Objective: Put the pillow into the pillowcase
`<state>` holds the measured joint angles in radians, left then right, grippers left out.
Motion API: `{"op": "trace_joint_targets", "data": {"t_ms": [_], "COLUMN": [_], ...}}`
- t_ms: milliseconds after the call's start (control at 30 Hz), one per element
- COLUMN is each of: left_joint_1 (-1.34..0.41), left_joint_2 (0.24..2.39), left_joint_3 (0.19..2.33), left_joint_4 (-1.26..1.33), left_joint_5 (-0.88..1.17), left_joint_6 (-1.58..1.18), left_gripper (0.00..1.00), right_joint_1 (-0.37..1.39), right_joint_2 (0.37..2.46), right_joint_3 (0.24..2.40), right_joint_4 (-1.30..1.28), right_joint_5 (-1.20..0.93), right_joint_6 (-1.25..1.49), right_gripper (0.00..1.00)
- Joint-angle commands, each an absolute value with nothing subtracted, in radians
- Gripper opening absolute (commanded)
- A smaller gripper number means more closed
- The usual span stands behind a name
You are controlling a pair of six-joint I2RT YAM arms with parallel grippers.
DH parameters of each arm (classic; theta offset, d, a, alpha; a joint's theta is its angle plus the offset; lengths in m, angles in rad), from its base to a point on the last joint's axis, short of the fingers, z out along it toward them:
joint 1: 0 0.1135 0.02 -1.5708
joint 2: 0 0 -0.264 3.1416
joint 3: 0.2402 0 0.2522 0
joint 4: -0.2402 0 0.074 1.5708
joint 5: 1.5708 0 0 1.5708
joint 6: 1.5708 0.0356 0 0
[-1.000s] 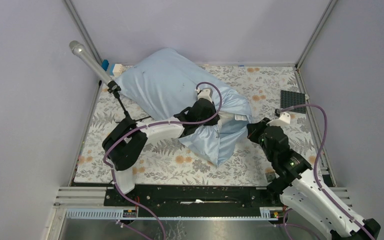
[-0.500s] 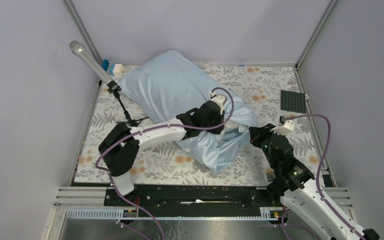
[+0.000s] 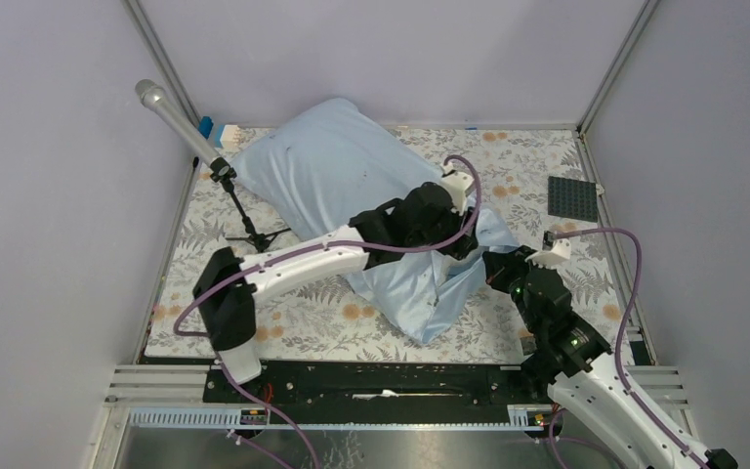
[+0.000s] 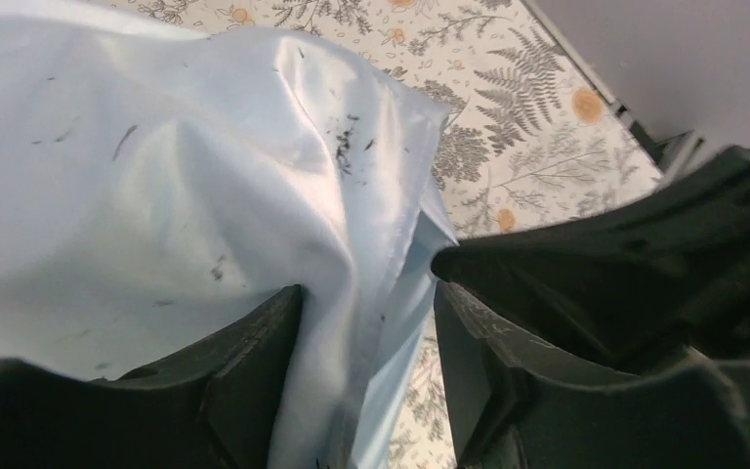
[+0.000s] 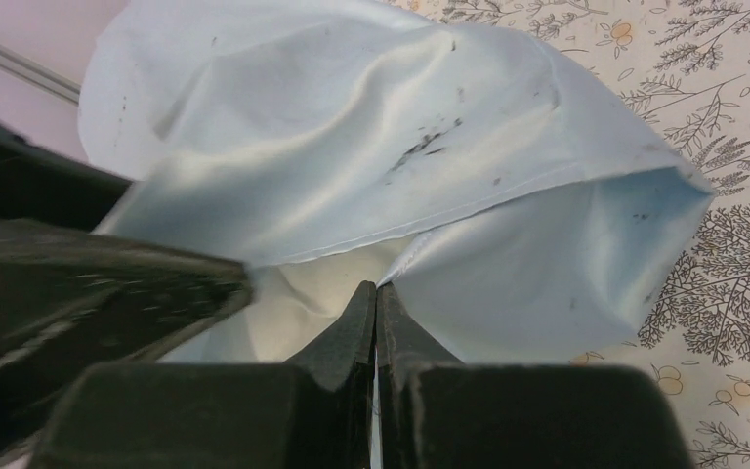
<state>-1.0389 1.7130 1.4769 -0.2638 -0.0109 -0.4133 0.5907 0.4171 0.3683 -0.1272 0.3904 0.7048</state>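
The light-blue pillowcase (image 3: 337,171) lies stuffed and plump across the floral cloth, its open end toward the right. The cream pillow (image 5: 288,298) shows only inside that mouth; the rest is hidden in the sack. My left gripper (image 3: 457,242) reaches over the open end. In the left wrist view it (image 4: 366,278) is open, with folds of pillowcase (image 4: 156,166) hanging loosely between the fingers. My right gripper (image 3: 493,266) is shut on the pillowcase's hem (image 5: 377,286) at the mouth's near right corner.
A microphone on a black stand (image 3: 171,112) leans at the back left. A dark grey baseplate (image 3: 573,198) lies at the back right. A small blue-and-white object (image 3: 205,127) sits in the back left corner. Walls and metal posts close in the floral cloth (image 3: 518,161).
My left arm has stretched to the right along the pillowcase, and the open end has spread toward the right. My right gripper has shifted slightly, keeping its hold on the hem.
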Motion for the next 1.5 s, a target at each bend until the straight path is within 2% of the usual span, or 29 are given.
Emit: {"op": "trace_joint_targets", "data": {"t_ms": [0, 67, 133, 200, 267, 333, 400, 500, 533, 567, 700, 933, 1033, 1200, 1467], "left_joint_1": [-1.059, -1.057, -1.055, -1.047, -1.03, -1.019, -1.0, -0.944, -0.926, -0.912, -0.882, -0.865, -0.865, -0.865, -0.865], "left_joint_2": [1.852, 1.903, 1.971, 2.021, 2.038, 2.051, 2.083, 2.105, 2.1, 2.092, 2.04, 2.04, 2.043, 2.046, 2.037], "left_joint_3": [1.563, 1.59, 1.627, 1.654, 1.644, 1.629, 1.635, 1.588, 1.561, 1.536, 1.458, 1.435, 1.419, 1.424, 1.414], "left_joint_4": [-0.297, -0.282, -0.279, -0.286, -0.268, -0.242, -0.252, -0.233, -0.219, -0.207, -0.146, -0.102, -0.071, -0.065, -0.06], "left_joint_5": [-0.097, -0.148, -0.212, -0.273, -0.286, -0.287, -0.282, -0.22, -0.198, -0.187, -0.138, -0.06, -0.031, -0.006, -0.005], "left_joint_6": [-0.354, -0.357, -0.357, -0.37, -0.393, -0.4, -0.413, -0.481, -0.499, -0.516, -0.538, -0.571, -0.586, -0.58, -0.575], "left_gripper": [0.55, 0.58, 0.69, 0.71, 0.82, 0.82, 0.71, 0.23, 0.04, 0.0, 0.0, 0.0, 0.0, 0.0, 0.0], "right_joint_1": [0.593, 0.593, 0.592, 0.592, 0.593, 0.594, 0.594, 0.592, 0.593, 0.593, 0.593, 0.594, 0.594, 0.593, 0.587], "right_joint_2": [0.372, 0.35, 0.329, 0.315, 0.304, 0.306, 0.324, 0.384, 0.411, 0.445, 0.569, 0.602, 0.618, 0.618, 0.765], "right_joint_3": [0.377, 0.378, 0.376, 0.376, 0.379, 0.38, 0.376, 0.376, 0.377, 0.382, 0.402, 0.319, 0.305, 0.353, 0.554], "right_joint_4": [-0.125, -0.141, -0.156, -0.173, -0.204, -0.257, -0.308, -0.409, -0.422, -0.438, -0.481, -0.468, -0.454, -0.407, -0.395], "right_joint_5": [0.413, 0.42, 0.423, 0.42, 0.429, 0.446, 0.452, 0.456, 0.448, 0.439, 0.409, 0.36, 0.401, 0.46, 0.614], "right_joint_6": [0.725, 0.729, 0.736, 0.737, 0.745, 0.774, 0.844, 0.971, 0.992, 1.014, 1.049, 1.102, 1.104, 1.024, 0.839], "right_gripper": [0.0, 0.0, 0.0, 0.0, 0.0, 0.0, 0.0, 0.0, 0.0, 0.0, 0.0, 0.0, 0.0, 0.4, 0.59]}}
